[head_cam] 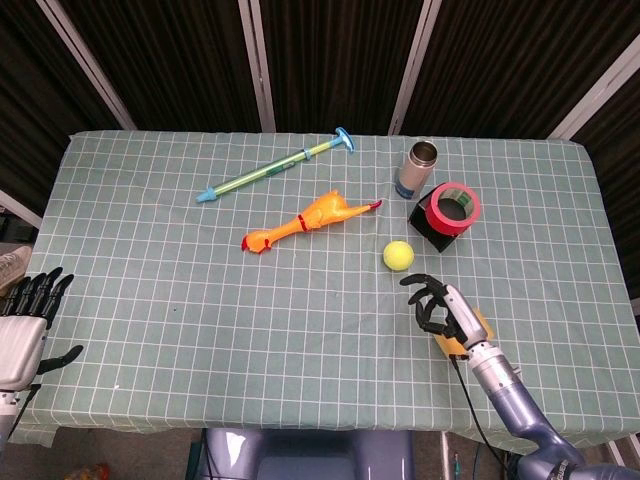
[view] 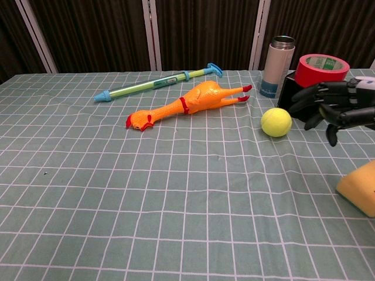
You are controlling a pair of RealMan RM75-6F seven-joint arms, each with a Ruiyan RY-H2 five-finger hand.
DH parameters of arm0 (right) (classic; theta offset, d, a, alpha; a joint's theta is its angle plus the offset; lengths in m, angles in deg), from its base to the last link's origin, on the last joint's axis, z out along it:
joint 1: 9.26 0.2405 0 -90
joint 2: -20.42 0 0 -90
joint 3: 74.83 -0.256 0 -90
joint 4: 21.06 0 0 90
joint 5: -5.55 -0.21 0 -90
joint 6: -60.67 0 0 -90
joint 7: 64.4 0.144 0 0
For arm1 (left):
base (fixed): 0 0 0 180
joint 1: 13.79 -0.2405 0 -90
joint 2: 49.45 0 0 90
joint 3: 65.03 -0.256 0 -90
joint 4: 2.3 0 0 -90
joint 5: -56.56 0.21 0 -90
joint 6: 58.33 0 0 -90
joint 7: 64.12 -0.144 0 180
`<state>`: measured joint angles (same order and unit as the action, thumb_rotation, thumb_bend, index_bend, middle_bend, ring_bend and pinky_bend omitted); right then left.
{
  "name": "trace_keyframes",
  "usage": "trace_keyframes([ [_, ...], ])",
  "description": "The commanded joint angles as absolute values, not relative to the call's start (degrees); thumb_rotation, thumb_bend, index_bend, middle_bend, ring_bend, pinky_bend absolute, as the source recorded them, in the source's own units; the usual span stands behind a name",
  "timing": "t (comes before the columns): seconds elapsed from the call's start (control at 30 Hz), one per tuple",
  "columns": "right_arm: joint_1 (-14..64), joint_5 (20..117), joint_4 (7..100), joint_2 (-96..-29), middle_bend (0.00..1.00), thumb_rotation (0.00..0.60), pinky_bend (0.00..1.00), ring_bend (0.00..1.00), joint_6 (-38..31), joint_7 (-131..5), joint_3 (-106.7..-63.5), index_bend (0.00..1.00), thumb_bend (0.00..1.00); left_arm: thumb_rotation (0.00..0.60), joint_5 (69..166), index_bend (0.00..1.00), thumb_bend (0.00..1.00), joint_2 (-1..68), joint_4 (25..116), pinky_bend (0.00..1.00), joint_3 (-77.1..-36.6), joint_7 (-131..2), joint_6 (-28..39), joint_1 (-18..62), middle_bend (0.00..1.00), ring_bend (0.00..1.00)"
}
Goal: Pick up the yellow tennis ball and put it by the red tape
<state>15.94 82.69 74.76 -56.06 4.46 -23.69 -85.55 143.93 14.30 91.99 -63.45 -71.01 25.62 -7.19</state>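
While the right hand (head_cam: 437, 304) hangs lower right of centre in the head view, fingers half closed, it holds nothing. Chest view puts it at the right edge (view: 334, 108), fingertips pointing left toward the yellow tennis ball (view: 276, 122), near but apart. Ball sits on the checked tablecloth (head_cam: 200, 300), right of centre (head_cam: 398, 256), just below-left of the black box (head_cam: 428, 225) carrying the red tape (head_cam: 454, 207). Not touching the box. Steel bottle (head_cam: 415, 169) stands upright just above-left of the tape. Yellow sponge (head_cam: 478, 328) is mostly hidden under the right wrist. Rubber chicken (head_cam: 305, 221) lies mid-frame, blue-green pump toy (head_cam: 275, 167) above it. Left hand (head_cam: 25, 325) is at the lower-left edge, off the table, fingers apart, empty.
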Motion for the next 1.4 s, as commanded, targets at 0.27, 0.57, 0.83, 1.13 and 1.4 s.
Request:
trace_keyframes([
  [0.27,20.9,77.7,70.4,-60.4,0.3,0.6,0.62,0.42,12.1,-18.0,-88.9,0.3,0.68,0.6,142.5,0.0,0.12,14.4,91.6,0.0,-63.0,-70.8,24.8,-7.0,0.0,0.0],
  [0.57,23.8,78.3,63.3,-62.7,0.3,0.6,0.62,0.42,17.9,-10.8,-89.9,0.3,0.69,0.6,141.6,0.0,0.12,14.4,91.6,0.0,-62.9,-70.8,24.6,-7.0,0.0,0.0],
  [0.83,25.0,80.4,58.2,-64.0,0.3,0.6,0.62,0.42,20.3,-5.2,-89.7,0.3,0.7,0.6,140.0,0.0,0.13,14.8,91.5,0.0,-62.7,-71.6,23.6,-6.9,0.0,0.0],
  [1.13,26.8,82.3,52.5,-66.0,0.3,0.6,0.62,0.42,22.4,-0.6,-89.4,0.3,0.7,0.6,138.6,0.0,0.13,15.0,91.1,0.0,-62.3,-71.5,22.2,-6.4,0.0,0.0],
  [1.4,29.2,81.4,48.3,-67.9,0.3,0.6,0.62,0.42,26.3,1.9,-89.8,0.3,0.7,0.6,137.6,0.0,0.13,14.9,90.7,0.0,-62.0,-71.0,21.1,-6.0,0.0,0.0],
])
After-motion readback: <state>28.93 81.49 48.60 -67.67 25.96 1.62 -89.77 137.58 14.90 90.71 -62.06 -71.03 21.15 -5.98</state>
